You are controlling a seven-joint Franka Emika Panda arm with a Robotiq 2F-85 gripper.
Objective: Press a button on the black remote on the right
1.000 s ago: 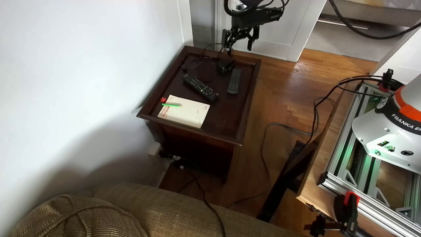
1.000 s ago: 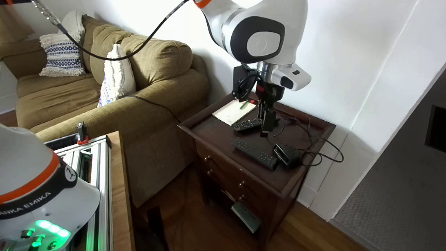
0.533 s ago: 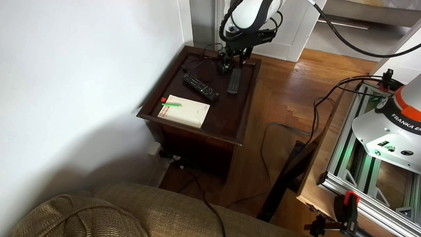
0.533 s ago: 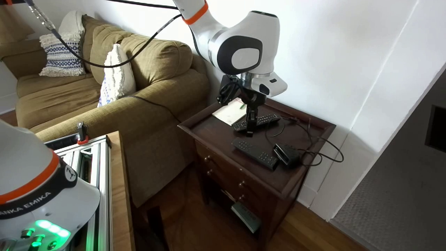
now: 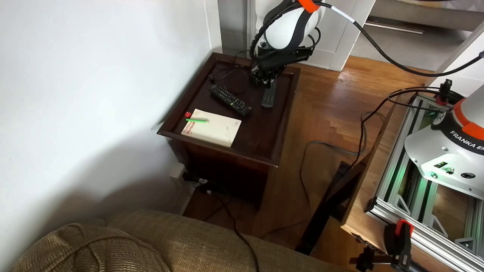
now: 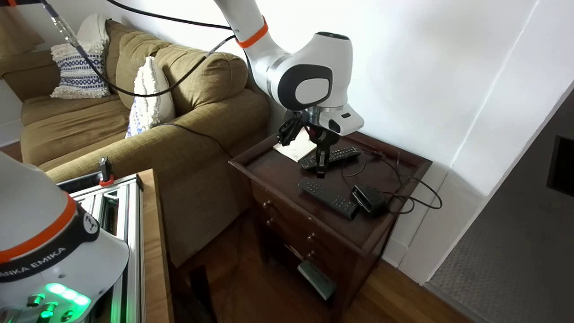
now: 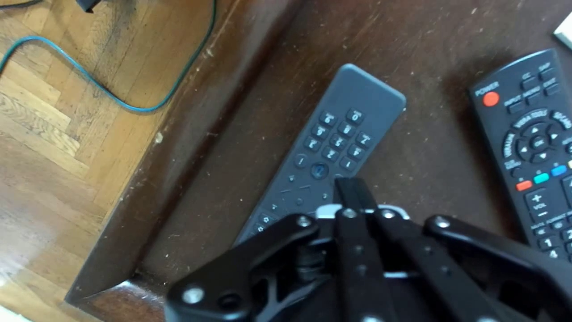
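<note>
1 slim black remote lies on the L in the wrist view, by the table rim, long axis slanting lower L to upper R. Next the gripper, jaws pinched together w/ nothing showing between, tips overlapping the remote's R side (can't tell if touching, tbh). Number keys sit up & a bit L of the tips, so imo nudge that way, then press. Far R: other remote, apart.

Black remote partly hidden behind end effector
</note>
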